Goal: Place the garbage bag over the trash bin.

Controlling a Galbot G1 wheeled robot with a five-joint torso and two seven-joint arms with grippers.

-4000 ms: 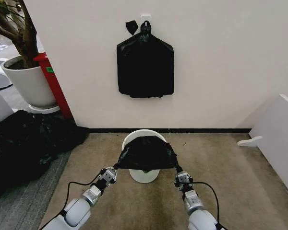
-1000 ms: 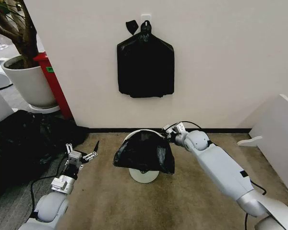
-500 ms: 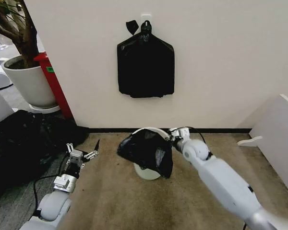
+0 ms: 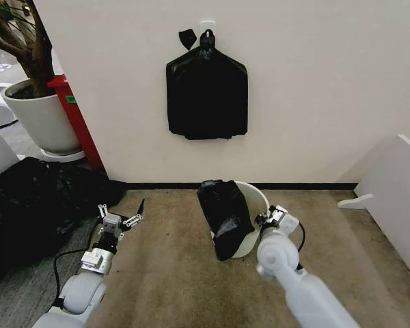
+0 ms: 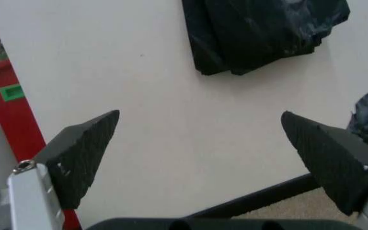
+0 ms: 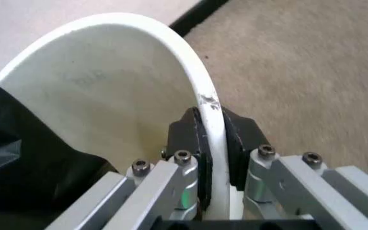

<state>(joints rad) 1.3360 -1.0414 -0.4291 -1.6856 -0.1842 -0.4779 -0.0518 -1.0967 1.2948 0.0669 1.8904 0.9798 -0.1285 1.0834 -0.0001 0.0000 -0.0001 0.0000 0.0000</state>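
While right tool (image 6: 211, 132) pinches bin (image 4: 258, 205) rim — bin tilted.

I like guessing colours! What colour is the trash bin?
Cream-white; the right wrist view shows the trash bin best.

The trash bin (image 4: 254, 219) has been tipped toward the robot's right and carried off its earlier upright stand, its mouth now turned toward the camera and its rim clamped between the pads of the right gripper (image 6: 212, 139). The garbage bag (image 4: 223, 213), stretched across the rim four seconds ago and draped over it one second ago, has been left hanging off the bin's left side. The left gripper (image 4: 118, 220), which had held the bag's corner, has been withdrawn to the left and spread wide.
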